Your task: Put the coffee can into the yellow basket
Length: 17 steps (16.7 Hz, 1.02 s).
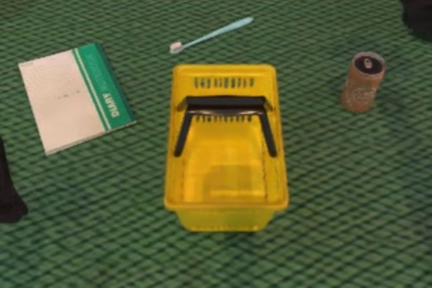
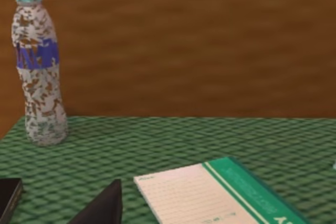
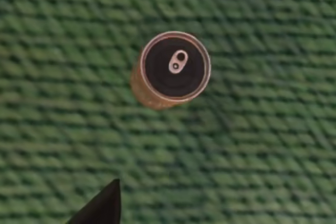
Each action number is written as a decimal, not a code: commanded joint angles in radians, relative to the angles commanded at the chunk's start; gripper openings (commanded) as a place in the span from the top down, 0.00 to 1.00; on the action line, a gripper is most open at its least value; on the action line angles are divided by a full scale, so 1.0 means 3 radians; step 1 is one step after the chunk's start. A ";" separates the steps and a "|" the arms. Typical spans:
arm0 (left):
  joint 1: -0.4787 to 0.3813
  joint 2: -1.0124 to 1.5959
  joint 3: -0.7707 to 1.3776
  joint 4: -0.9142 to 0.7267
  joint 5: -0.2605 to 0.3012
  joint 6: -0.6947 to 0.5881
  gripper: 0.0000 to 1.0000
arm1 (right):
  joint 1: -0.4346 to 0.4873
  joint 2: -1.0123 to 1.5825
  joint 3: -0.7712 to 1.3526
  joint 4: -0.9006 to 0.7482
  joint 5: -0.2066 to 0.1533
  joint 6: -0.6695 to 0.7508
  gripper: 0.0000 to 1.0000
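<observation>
Bench [image 1: 351, 193] w/ rough green woven cloth, glossy yellow plastic basket [image 1: 226, 202], coffee can [image 1: 362, 82] w/ dark shiny metal top, matt paper notebook [image 1: 73, 96], plastic toothbrush [image 1: 212, 34]

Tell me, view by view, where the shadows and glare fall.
Top view: even light, no glare; the coffee can casts no marked shadow, the yellow basket has a paler patch on its floor. Left wrist view: flat light on the bottle. Right wrist view: faint dark smudge beside the can.
</observation>
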 joint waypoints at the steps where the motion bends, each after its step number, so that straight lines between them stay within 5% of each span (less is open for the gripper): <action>1: 0.0000 0.0000 0.0000 0.0000 0.0000 0.0000 0.00 | 0.0017 0.0333 0.0320 -0.0185 0.0010 -0.0069 0.00; 9: 0.0000 0.0000 0.0000 0.0000 0.0000 0.0000 0.00 | 0.0134 0.2404 0.2303 -0.1331 0.0063 -0.0515 0.00; 17: 0.0000 0.0000 0.0000 0.0000 0.0000 0.0000 0.00 | 0.0165 0.2833 0.2721 -0.1565 0.0070 -0.0613 0.00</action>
